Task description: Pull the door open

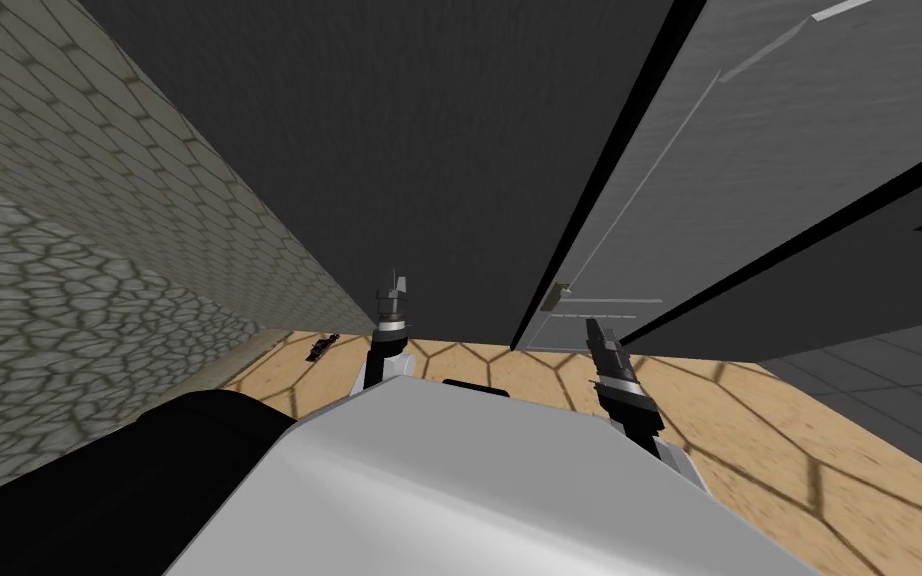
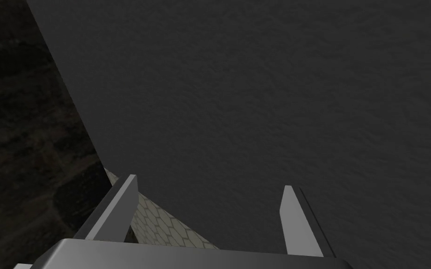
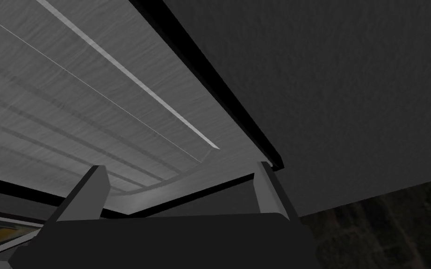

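Observation:
A grey panelled door (image 1: 709, 170) stands to the right of a dark grey wall (image 1: 389, 150), with a black strip along its left edge. A small pale handle piece (image 1: 554, 297) sits at the door's edge. My right gripper (image 1: 596, 328) hovers just right of and below that piece, not touching it. In the right wrist view the right gripper (image 3: 182, 184) is open, with the door panel (image 3: 69, 93) and its black edge beyond the fingers. My left gripper (image 1: 396, 285) is raised before the dark wall. It is open and holds nothing (image 2: 210, 201).
A rough stone wall (image 1: 69, 230) closes the left side. The floor (image 1: 749, 440) is tan with hexagon lines, and a small dark object (image 1: 324, 346) lies on it by the stone wall. A grey tiled wall shows at the right.

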